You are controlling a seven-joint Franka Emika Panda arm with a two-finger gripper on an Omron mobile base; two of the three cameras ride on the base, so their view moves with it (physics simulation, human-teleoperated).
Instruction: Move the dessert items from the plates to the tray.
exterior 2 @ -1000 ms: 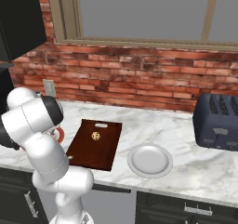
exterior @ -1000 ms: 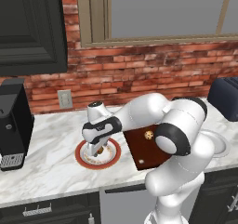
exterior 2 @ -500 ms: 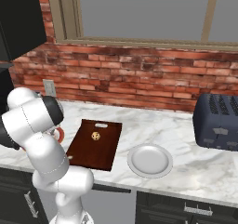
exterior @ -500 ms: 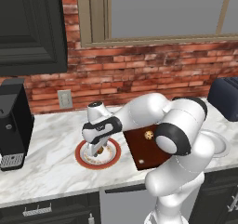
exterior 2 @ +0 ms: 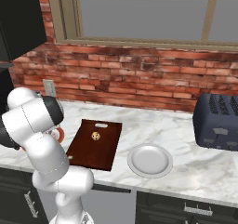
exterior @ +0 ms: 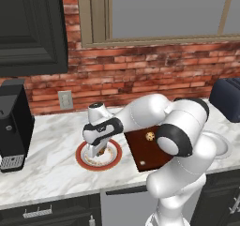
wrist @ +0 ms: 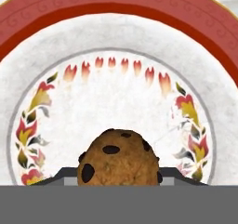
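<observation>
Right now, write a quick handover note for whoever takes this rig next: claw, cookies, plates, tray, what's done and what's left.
Claw: down over the red plate, with a cookie right at its tips in the hand view; whether it is gripped I cannot tell.
Tray: on the counter beside the red plate, one cookie already on it.
Grey plate: right of the tray, nothing on it.
Done: one cookie moved.
Left: lift the cookie from the red plate and set it on the tray.
</observation>
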